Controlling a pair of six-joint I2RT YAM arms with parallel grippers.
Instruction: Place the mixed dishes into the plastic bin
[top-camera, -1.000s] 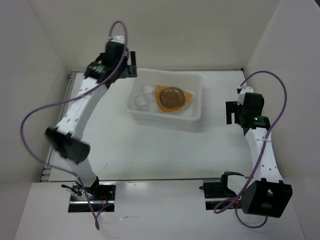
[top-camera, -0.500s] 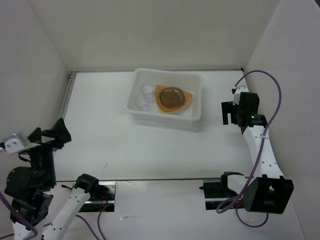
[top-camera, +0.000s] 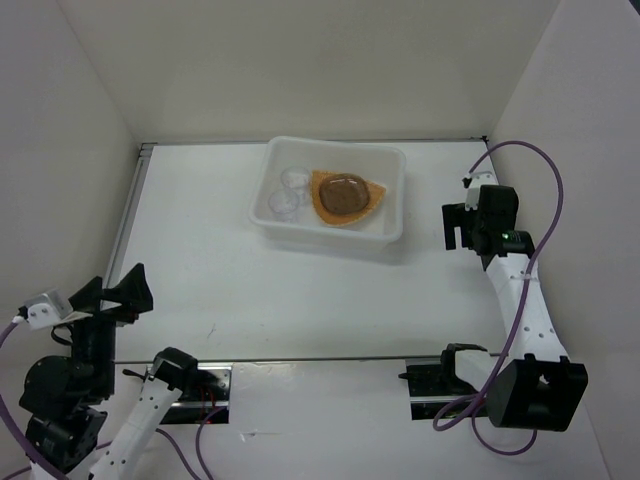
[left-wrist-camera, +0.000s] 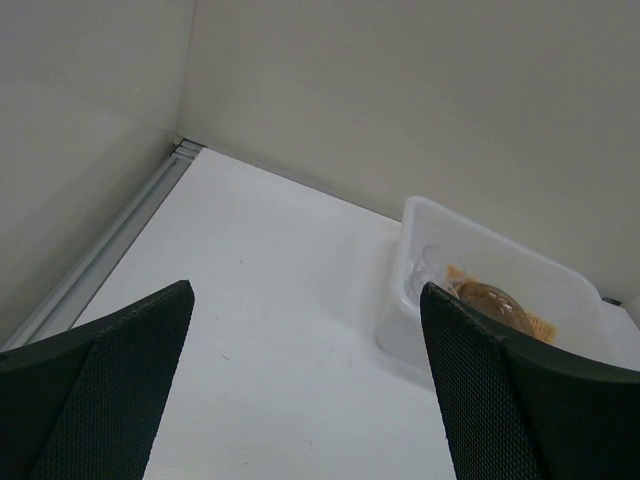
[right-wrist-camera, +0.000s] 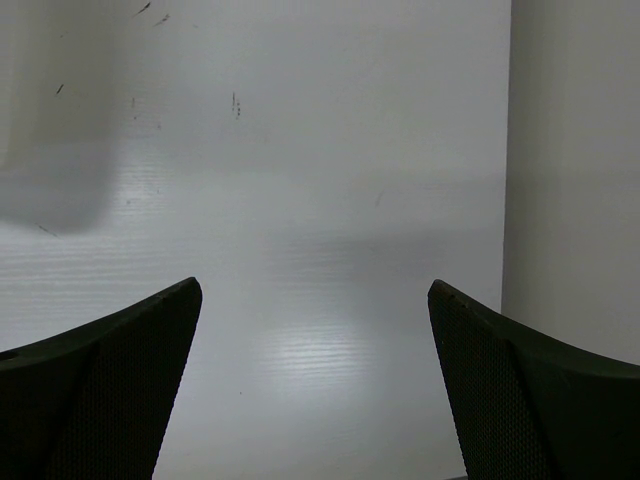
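The white plastic bin stands at the back middle of the table. In it lie the orange-tan plate, a brown oval dish on that plate, and two clear cups at its left end. The bin also shows in the left wrist view. My left gripper is open and empty, raised near the table's front left edge. My right gripper is open and empty, right of the bin, over bare table. A second oval dish cannot be told apart.
White walls close in the table at the back, left and right. A metal rail runs along the left edge. The arm bases stand on the front rail.
My left arm has swung from beside the bin's back left corner down to the front left and folded back. My right gripper has shifted slightly left.
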